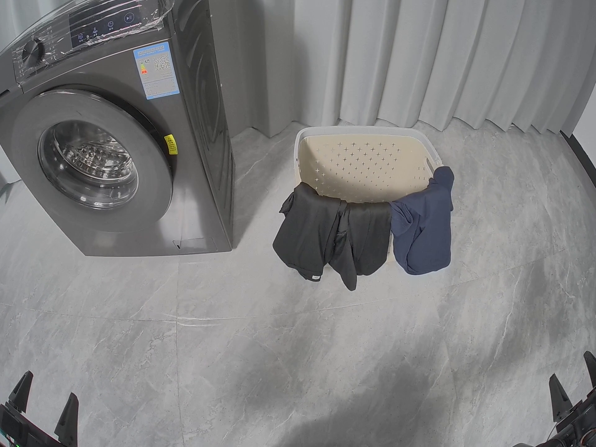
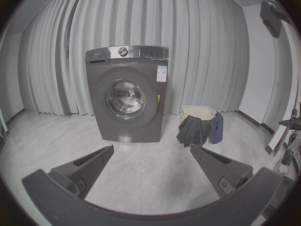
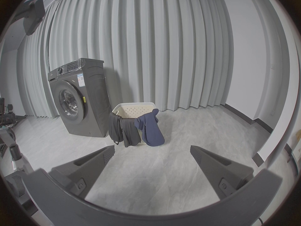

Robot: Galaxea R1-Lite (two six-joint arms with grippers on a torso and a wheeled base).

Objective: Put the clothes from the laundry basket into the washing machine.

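dark grey metal fronted the washing machine [image 1: 118, 156], which stood on the robot's left against the pale curtain [image 1: 403, 45]. its round door [image 1: 90, 162] looked shut, with the drum showing through the glass. to its right, a little apart on the tiled floor [image 1: 310, 355], sat the cream laundry basket [image 1: 366, 130]. a black garment [image 1: 323, 231] and a navy garment [image 1: 425, 228] were draped over its near rim and hung down the outside, the black one nearly to the floor.

the likeliest trouble was the door: if it was indeed latched, anything carried over would have nowhere to go until it was opened. the basket looked light, and its load hung on one side. a pull on the cloth towards the robot could therefore drag or tip it rather than free the garment. the two pieces touched at the rim, so a careless pinch might lift both, or leave one trailing on the floor. loose sleeves could also catch in the door opening.

the left gripper [image 1: 48, 387] and the right gripper [image 1: 570, 367] were both spread wide and held nothing. they sat low at the near corners of the head view, well apart from the basket. the clothes lay ahead of them and between them, the navy piece nearer the right arm's side and the black piece nearer the machine.
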